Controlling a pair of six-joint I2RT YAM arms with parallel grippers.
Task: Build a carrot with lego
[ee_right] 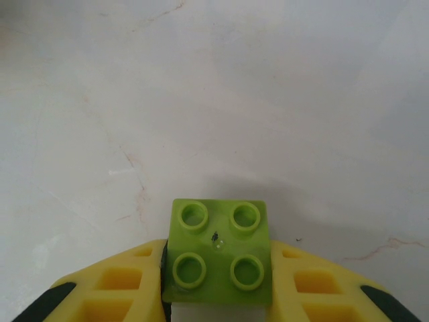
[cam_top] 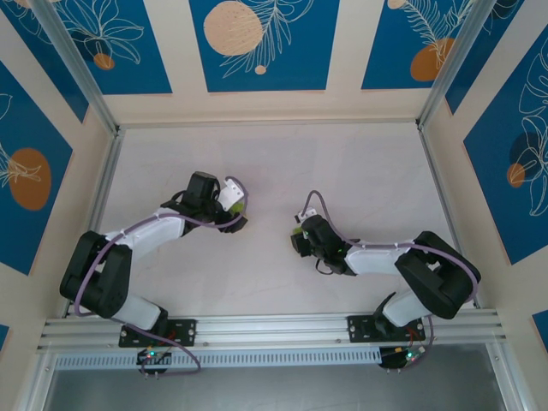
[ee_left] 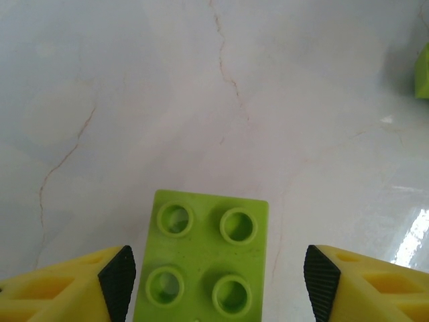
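Note:
A lime-green lego brick (ee_left: pixel 204 248) lies studs-up on the table between the fingers of my left gripper (ee_left: pixel 220 278). That gripper is open: its left pad (ee_left: pixel 119 278) sits close to the brick's side, while a clear gap separates the brick from the right pad (ee_left: pixel 320 278). My right gripper (ee_right: pixel 218 285) is shut on a square four-stud lime-green lego brick (ee_right: pixel 218 251), held just above the table. From above, the left gripper (cam_top: pixel 237 221) and right gripper (cam_top: pixel 297 238) face each other near the table's middle. The carrot is out of view.
The white marbled table (cam_top: pixel 274 163) stretches open behind both grippers. A lime-green piece (ee_left: pixel 422 70) pokes in at the right edge of the left wrist view. Metal rails (cam_top: pixel 103 188) and patterned walls border the table.

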